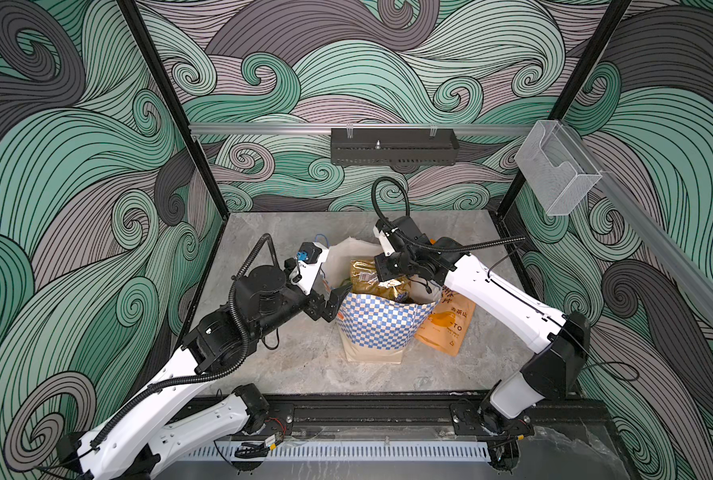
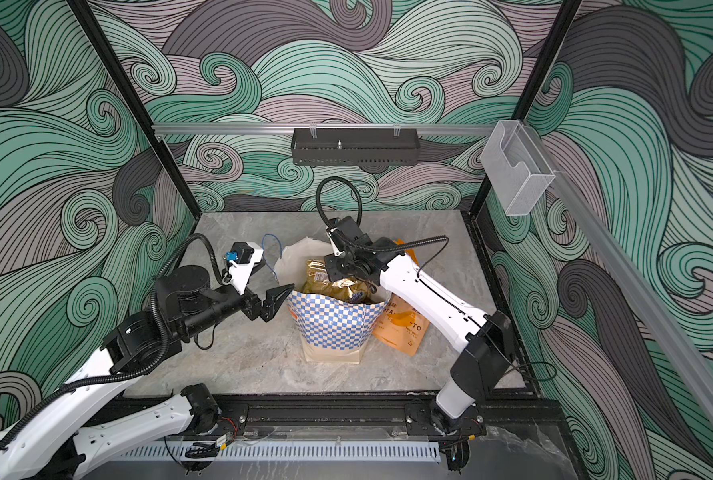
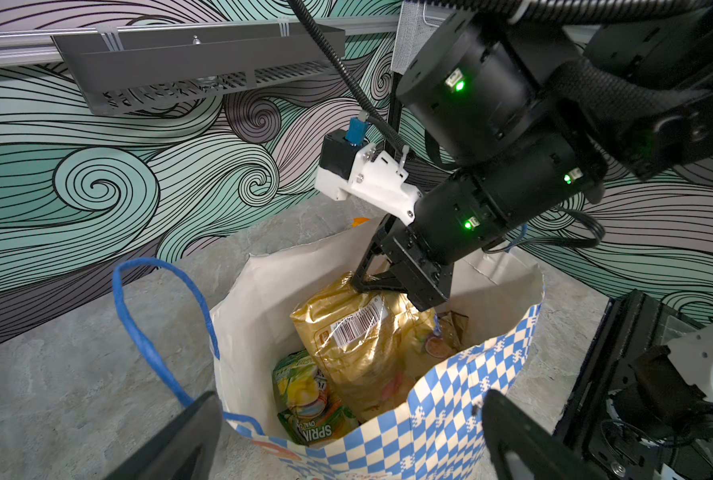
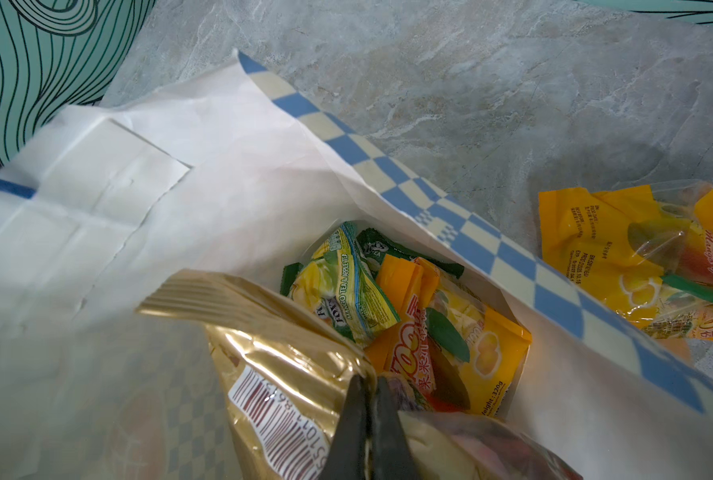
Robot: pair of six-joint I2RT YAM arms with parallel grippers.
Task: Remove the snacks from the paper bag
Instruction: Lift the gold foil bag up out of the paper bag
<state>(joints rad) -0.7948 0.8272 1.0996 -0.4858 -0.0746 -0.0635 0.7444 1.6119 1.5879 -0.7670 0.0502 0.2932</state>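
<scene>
The paper bag (image 1: 382,328) (image 2: 332,326) stands upright mid-table, its mouth open. My right gripper (image 4: 369,388) (image 1: 388,281) reaches into the mouth, shut on the top edge of a golden-brown packet (image 4: 280,361) (image 3: 359,340) that sticks up above the rim. Deeper in the bag lie a green-yellow packet (image 4: 346,291) (image 3: 305,399) and a yellow-orange fruit-print packet (image 4: 467,332). My left gripper (image 1: 333,305) (image 2: 276,302) (image 3: 348,401) is open at the bag's left rim, holding nothing. An orange "POTATO" pouch (image 1: 450,328) (image 2: 404,332) lies on the table right of the bag.
Another yellow-orange packet (image 4: 637,257) lies on the table outside the bag. The bag's blue cord handle (image 3: 138,299) loops outward on its left side. A black tray (image 1: 394,145) hangs on the back rail, and a silver-grey mesh holder (image 1: 558,170) on the right rail.
</scene>
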